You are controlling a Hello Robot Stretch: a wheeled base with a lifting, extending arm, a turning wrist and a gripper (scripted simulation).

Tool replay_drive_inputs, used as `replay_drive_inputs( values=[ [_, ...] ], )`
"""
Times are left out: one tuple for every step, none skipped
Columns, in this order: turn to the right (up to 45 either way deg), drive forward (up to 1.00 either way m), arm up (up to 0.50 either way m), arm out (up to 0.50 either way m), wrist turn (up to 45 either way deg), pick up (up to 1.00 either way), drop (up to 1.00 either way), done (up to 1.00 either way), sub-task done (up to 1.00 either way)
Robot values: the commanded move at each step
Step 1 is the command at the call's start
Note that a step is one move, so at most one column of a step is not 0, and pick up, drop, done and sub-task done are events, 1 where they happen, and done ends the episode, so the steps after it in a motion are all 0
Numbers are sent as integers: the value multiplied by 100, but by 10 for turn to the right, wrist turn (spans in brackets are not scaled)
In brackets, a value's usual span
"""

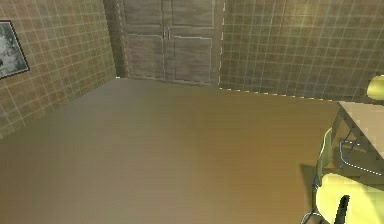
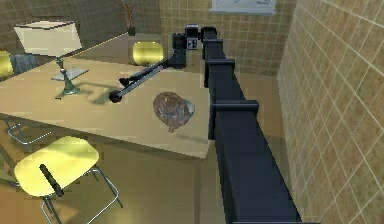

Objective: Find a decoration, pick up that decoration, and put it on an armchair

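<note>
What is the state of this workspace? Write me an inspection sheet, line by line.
Surface: tan table with several things on it.
Job's things: a brown rounded ornament lies on the table near its edge, beside the arm; probably the decoration.
Clutter: a lamp with a white shade and a vase of twigs farther back.
Grippers: the gripper is seen against the table's far part; I cannot tell whether it holds anything.
Cables: nothing seen.
Surroundings: yellow chairs around the table, tiled walls, a double door, a framed picture on a wall.
</note>
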Motion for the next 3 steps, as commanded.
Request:
replay_drive_inputs(
  values=[
    [0,0,0,0,450,0,0,0,0],
    [0,0,0,0,450,0,0,0,0],
    [0,0,0,0,30,0,0,0,0]
  ],
)
